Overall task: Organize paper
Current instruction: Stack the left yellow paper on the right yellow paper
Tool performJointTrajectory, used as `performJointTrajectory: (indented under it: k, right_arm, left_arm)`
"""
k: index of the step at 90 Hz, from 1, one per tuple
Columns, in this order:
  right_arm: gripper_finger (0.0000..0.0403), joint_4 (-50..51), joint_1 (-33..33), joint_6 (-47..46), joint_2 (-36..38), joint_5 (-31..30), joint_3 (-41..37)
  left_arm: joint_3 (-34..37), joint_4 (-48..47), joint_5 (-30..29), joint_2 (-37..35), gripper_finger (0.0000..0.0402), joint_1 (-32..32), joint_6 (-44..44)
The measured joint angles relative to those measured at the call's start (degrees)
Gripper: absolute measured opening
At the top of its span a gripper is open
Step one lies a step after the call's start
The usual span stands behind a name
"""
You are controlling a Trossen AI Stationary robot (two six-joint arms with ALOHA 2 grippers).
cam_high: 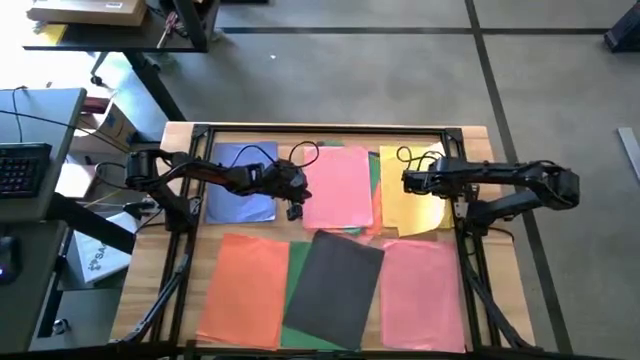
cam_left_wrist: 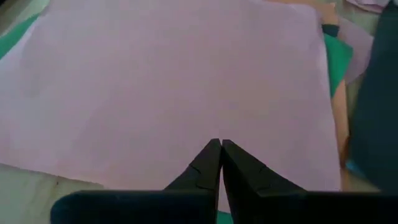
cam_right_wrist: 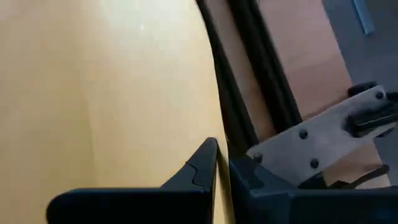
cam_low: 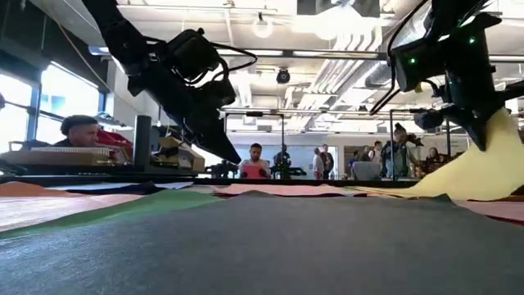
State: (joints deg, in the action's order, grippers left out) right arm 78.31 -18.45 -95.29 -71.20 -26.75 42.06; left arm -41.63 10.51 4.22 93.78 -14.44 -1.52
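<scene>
- The left gripper [cam_left_wrist: 221,144] has its two dark tapered fingers pressed tip to tip, nothing visible between them; the tips hover over the near edge of a flat, matte pink sheet [cam_left_wrist: 174,87], and contact with it cannot be told; from above, the left gripper [cam_high: 297,196] sits at that pink sheet's [cam_high: 340,185] left edge
- Just behind this pincer, on its arm's side, lies a blue sheet [cam_high: 240,180], flat and rectangular; beyond the pink sheet a green sheet [cam_left_wrist: 337,56] peeks out from under it as a thin strip
- The right gripper [cam_right_wrist: 222,155] is nearly shut, pinching a thin edge of the yellow sheet [cam_right_wrist: 106,81]; the smooth yellow surface spreads wide beside the fingers; in the low view the yellow sheet [cam_low: 475,176] curves up off the table, lifted at the held edge into a soft sweep
- From above, the right gripper [cam_high: 410,181] is over the yellow sheet [cam_high: 415,205], which lies beside the pink sheet, an orange edge showing between them
- Beside the right pincer run the black frame rail [cam_right_wrist: 249,68] and the bare wooden table [cam_right_wrist: 292,50], pale grained wood
- Nearer the front edge, well apart from both pincers, lie an orange sheet [cam_high: 245,290], a dark grey sheet [cam_high: 335,285] set at a slight angle over green, and another pink sheet [cam_high: 420,290]
- People stand in the room behind the table in the low view
</scene>
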Motion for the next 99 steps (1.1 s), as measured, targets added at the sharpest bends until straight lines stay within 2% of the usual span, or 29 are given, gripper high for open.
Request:
performJointTrajectory:
  k: [11,22,39,49,80,99]
  right_arm:
    - [0.0000,0.76,-1.07,-2.52,0.02,-2.90,0.18]
    - [0.0000,0.44,-1.56,-2.15,0.02,-2.42,0.22]
    - [0.0000,-2.03,1.24,0.39,-1.26,7.27,0.72]
    - [0.0000,-5.25,1.37,0.73,-2.63,9.40,-0.41]
    - [0.0000,-8.01,-7.08,3.81,-3.74,2.55,-1.38]
    - [0.0000,-6.70,-4.62,1.80,-4.29,1.39,-1.40]
  left_arm:
    - [0.00,0.07,0.06,0.00,0.0000,-0.02,-0.85]
    - [0.00,0.04,0.11,0.00,0.0000,-0.02,-1.33]
    - [0.00,0.04,0.60,0.00,0.0000,-0.02,-1.53]
    - [0.00,0.06,0.69,0.00,0.0000,0.00,-1.75]
    - [-0.04,0.06,0.71,-0.04,0.0000,0.02,-3.25]
    - [-0.07,-0.21,0.73,-0.04,0.0000,0.02,-3.25]
